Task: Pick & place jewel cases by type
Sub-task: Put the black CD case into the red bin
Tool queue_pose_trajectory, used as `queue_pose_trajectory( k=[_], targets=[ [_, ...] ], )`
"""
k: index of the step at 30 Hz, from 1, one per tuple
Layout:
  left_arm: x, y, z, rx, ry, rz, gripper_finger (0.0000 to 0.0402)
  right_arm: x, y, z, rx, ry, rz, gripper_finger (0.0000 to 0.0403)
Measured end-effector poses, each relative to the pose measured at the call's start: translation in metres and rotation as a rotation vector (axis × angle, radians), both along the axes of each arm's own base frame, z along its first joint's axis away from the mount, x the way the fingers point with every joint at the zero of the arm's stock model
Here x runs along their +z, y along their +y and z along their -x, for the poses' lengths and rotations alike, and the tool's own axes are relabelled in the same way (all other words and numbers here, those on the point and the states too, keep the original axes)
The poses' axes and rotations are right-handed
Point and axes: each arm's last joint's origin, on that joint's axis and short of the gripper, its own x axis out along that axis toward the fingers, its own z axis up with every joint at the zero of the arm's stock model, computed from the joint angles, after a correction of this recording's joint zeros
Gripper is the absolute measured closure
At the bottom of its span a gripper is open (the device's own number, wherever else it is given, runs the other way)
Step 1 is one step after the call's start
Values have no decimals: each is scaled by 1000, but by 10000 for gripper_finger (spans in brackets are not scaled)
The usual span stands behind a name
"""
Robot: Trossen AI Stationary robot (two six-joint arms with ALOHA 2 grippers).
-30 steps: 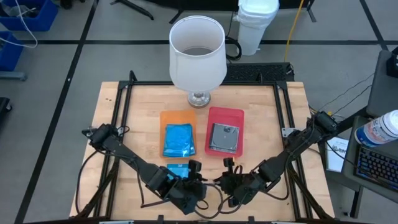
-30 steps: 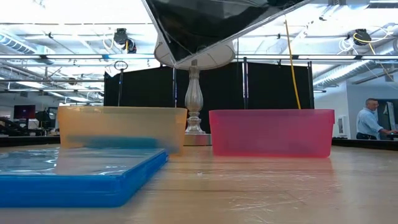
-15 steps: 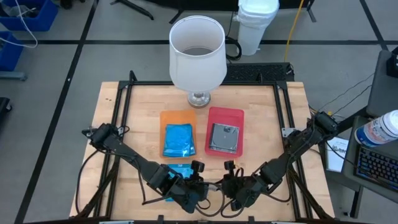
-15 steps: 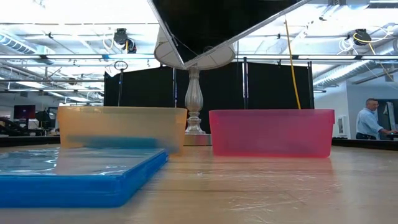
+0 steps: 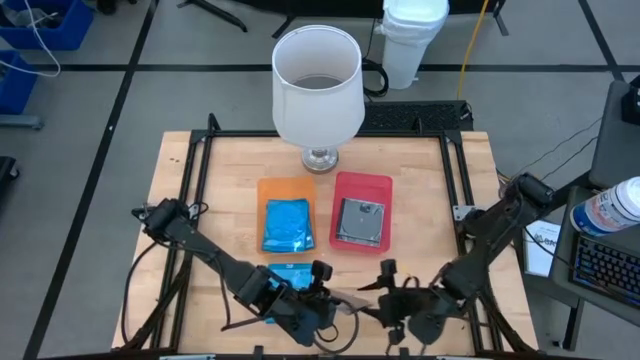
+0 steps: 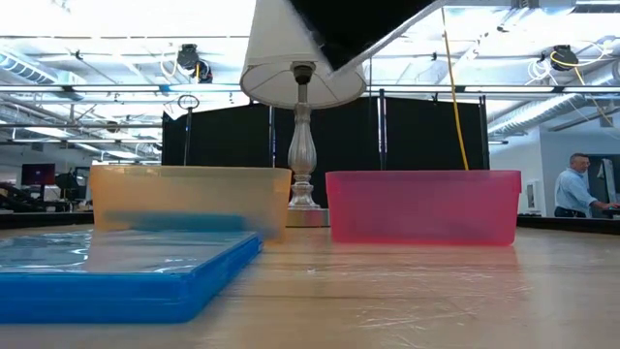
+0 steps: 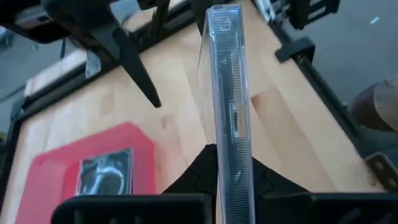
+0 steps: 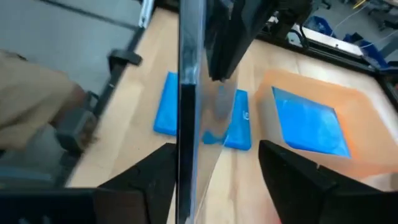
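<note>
One clear case stands edge-on, pinched in the left tool over the surface; the right tool gapes wide, empty. So thin a grip may let it twist or slip before reaching the red tray.

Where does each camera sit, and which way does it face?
High: overhead, straight down on table; both arms, left gripper, right gripper.
Low: table height, level across to orange tray, red tray; clear jewel case overhead.
Left wrist: past own fingers shut on clear jewel case, toward red tray.
Right wrist: past own open fingers toward blue jewel case.
Both wrist views share the clear jewel case.
</note>
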Motion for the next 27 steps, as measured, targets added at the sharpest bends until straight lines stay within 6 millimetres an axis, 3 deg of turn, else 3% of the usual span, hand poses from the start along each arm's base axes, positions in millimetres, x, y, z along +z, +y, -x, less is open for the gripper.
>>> queue_pose_trajectory(
  k=[5, 9, 13, 17, 22, 27],
  targets=[
    [13, -5, 0, -81, -77, 17, 390, 4, 14, 23, -9, -28, -12, 180],
    [34, -8, 7, -148, -164, 56, 385, 4, 28, 46, -47, -97, 39, 184],
    [52, -10, 12, -179, -259, 47, 375, 4, 45, 77, -89, -228, 87, 187],
    [61, -20, 16, -248, -350, 40, 389, -6, 55, 101, -143, -378, 139, 184],
    [72, -21, 14, -270, -451, 34, 388, -28, 58, 110, -157, -459, 136, 184],
    [75, -14, 8, -244, -485, -15, 372, -37, 49, 100, -68, -509, 61, 185]
  ],
)
